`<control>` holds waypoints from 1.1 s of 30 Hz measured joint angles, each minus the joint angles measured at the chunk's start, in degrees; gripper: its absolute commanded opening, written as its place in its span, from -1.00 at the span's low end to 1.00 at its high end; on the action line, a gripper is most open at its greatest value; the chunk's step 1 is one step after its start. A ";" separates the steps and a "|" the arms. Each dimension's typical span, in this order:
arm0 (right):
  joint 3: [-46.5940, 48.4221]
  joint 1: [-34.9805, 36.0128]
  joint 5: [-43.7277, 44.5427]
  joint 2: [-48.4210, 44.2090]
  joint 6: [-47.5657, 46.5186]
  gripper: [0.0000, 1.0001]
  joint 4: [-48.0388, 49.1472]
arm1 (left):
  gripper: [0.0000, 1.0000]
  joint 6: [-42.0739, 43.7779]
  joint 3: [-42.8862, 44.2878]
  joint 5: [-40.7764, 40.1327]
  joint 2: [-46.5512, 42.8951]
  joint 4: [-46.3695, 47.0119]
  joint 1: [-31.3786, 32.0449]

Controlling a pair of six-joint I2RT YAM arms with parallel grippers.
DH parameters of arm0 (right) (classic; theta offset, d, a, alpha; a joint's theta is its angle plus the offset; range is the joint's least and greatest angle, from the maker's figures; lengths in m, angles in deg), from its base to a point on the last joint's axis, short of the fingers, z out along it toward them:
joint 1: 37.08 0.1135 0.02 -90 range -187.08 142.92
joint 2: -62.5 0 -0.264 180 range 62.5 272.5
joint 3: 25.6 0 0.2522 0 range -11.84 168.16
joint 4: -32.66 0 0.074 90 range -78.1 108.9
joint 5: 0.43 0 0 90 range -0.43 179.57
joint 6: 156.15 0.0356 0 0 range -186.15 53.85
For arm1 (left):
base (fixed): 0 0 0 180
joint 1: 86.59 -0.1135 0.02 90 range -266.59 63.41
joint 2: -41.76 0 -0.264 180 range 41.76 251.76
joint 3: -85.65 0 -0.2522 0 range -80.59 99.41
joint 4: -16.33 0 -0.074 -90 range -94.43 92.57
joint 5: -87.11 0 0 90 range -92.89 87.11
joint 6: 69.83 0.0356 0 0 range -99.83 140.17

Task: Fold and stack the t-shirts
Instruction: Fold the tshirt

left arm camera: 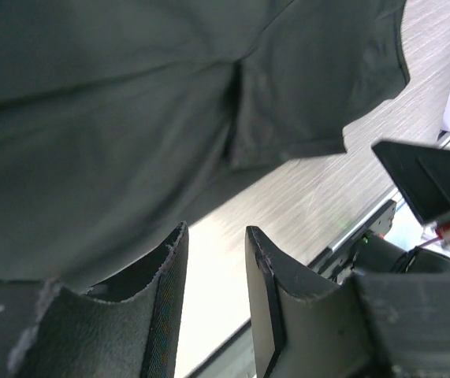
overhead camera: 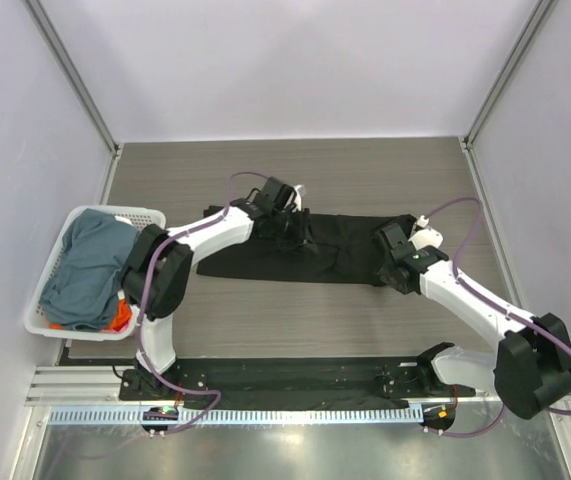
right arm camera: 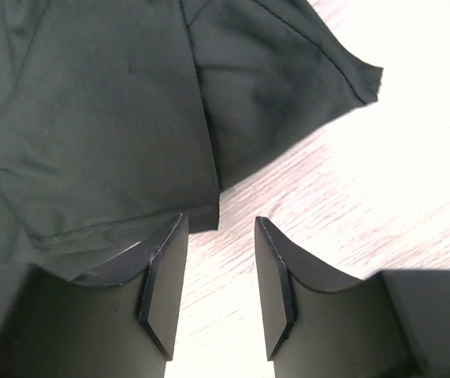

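Black t-shirt (overhead camera: 340,240) lies flat on the table (overhead camera: 365,170). Fingers?
— Left gripper (left arm camera: 217,236), right gripper (right arm camera: 221,224): half-open, empty, beside its hem. Risk: closing on bare wood, or snagging one layer only.

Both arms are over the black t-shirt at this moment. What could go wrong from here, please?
1. The right end effector stands open over bare table, with the hem of the black t-shirt beside only one finger; closing here may miss the cloth.
2. The left end effector is placed likewise, so the two sides could lift unevenly.
3. The left arm's elbow sits close to the white basket; a wide swing might push it.
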 measured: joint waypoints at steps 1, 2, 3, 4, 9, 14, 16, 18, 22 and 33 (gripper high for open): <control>-0.59 -0.20 0.17 -1.01 1.18 -0.10 -0.28 | -0.28 -0.07 1.03 0.15 1.38 0.74 0.76; -1.16 -0.17 0.35 -2.23 2.43 -0.11 -0.42 | -0.28 -0.07 1.95 0.15 2.60 1.46 1.33; -1.57 -0.17 0.52 -3.19 3.37 -0.11 -0.46 | -0.28 -0.07 2.75 0.17 3.74 2.05 1.84; -2.12 -0.17 0.72 -4.26 4.57 -0.11 -0.37 | -0.28 -0.07 3.58 0.22 4.94 2.58 2.38; -4.57 -0.22 0.92 -5.53 8.59 -0.11 0.07 | -0.28 -0.11 6.34 0.74 9.62 4.57 4.09; -7.26 -0.24 0.39 -5.49 10.84 -0.11 2.38 | -0.28 -0.11 7.28 1.18 13.07 5.55 4.90; -8.20 -0.28 -0.20 -5.46 11.41 -0.11 3.74 | -0.28 -0.11 7.28 1.18 13.90 5.88 4.98; -8.94 -0.31 -0.79 -5.46 11.76 -0.12 5.31 | -0.28 -0.11 7.34 1.18 14.60 5.99 5.03; -10.08 -0.35 -1.40 -5.46 12.48 -0.15 8.33 | -0.28 -0.11 8.15 1.46 15.39 6.58 5.07; -11.98 -0.35 -1.79 -5.29 13.90 -0.28 13.05 | -0.29 -0.07 8.98 1.57 16.41 8.35 5.75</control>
